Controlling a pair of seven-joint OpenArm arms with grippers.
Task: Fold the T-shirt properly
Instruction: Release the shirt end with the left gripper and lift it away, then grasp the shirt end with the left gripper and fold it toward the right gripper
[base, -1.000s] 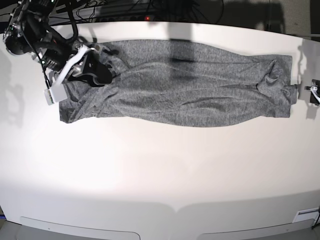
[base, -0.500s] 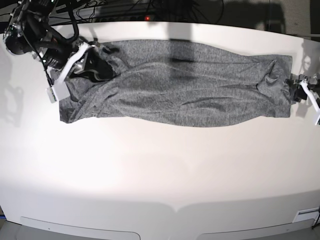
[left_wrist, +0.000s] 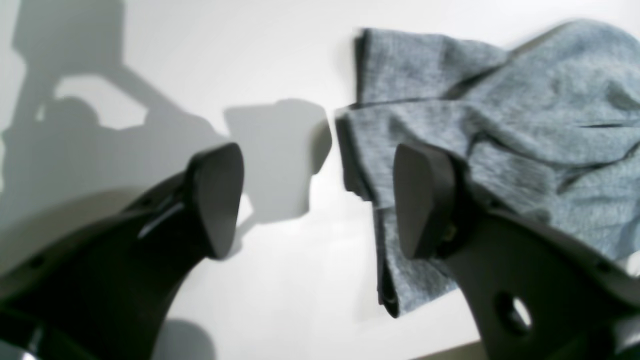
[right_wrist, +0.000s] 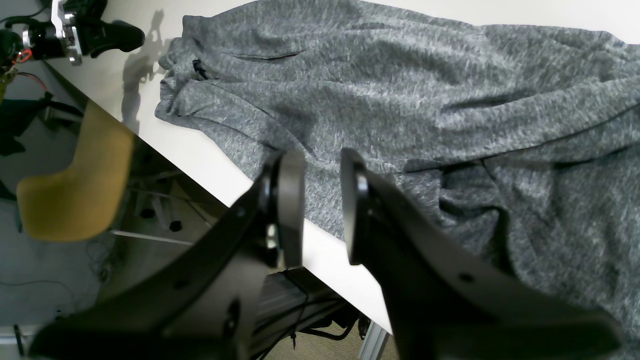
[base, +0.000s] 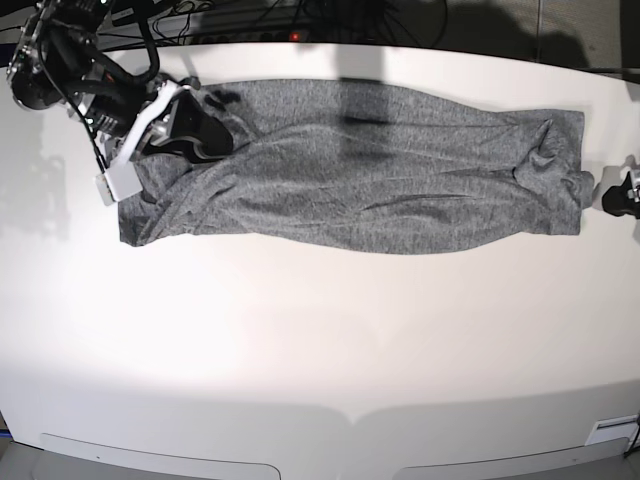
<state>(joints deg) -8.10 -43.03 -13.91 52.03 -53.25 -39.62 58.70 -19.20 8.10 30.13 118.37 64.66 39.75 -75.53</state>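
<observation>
T-shirt (base: 350, 165) flat on surface (base: 320, 330) | left end effector (left_wrist: 315, 200) agape | right end effector (right_wrist: 322, 205) narrowed, empty | pinch both ends evenly.

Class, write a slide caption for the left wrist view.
Open left end effector poised at the edge of the grey T-shirt on the white table.

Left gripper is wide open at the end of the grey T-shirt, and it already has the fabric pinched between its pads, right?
Not quite. The left gripper is wide open at the end of the T-shirt, but nothing is pinched: the left wrist view shows only bare table in the gap, with the shirt's edge beside one pad.
</observation>
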